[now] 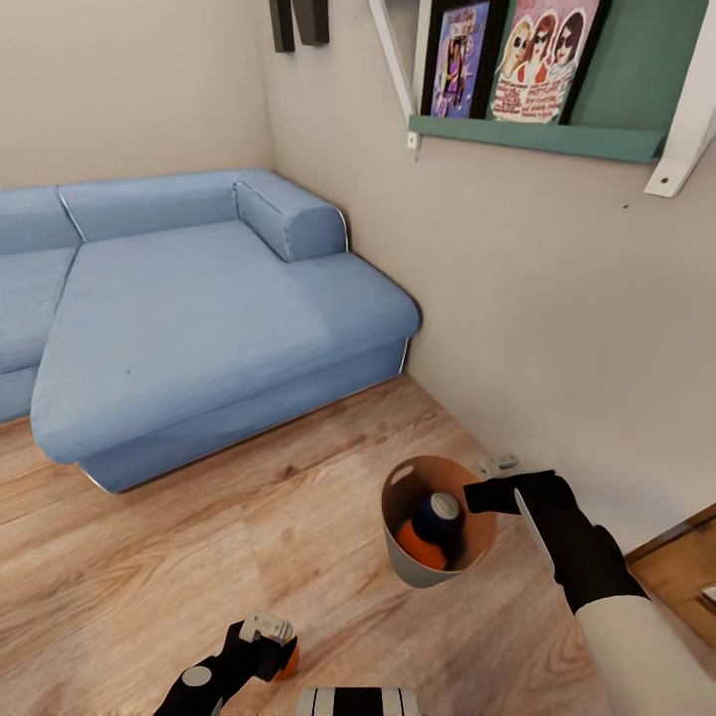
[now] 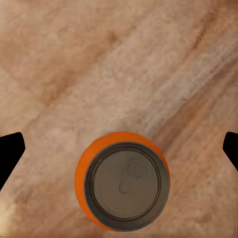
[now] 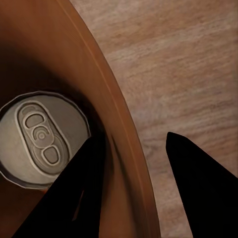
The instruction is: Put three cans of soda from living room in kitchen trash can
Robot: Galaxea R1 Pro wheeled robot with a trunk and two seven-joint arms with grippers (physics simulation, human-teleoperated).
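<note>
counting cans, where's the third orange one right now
In the head view it stands on the wood floor at bottom left, at the left tool; the orange can sits between that tool's open fingers, left of the bin.

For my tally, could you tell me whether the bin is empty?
No: the bin holds a dark blue can and an orange can.

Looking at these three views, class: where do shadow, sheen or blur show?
Head view: even, soft light, with the sofa shading the floor under its edge. Left wrist view: the orange can is sharp, the floor grain smeared. Right wrist view: the bin interior is glossy and dark beside the can top.
</note>
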